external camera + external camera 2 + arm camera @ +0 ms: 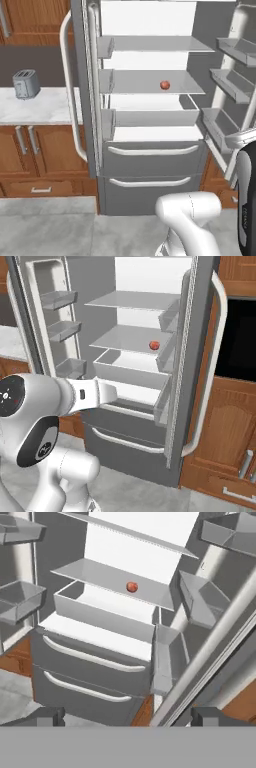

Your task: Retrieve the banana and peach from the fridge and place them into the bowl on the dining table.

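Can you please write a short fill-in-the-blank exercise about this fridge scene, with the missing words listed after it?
1. The fridge doors are ____.
2. The peach lies on a ____ inside the fridge.
3. The end effector is ____ and holds nothing.
4. On the counter left of the fridge stands a ____.

Missing words: open; shelf; open; toaster
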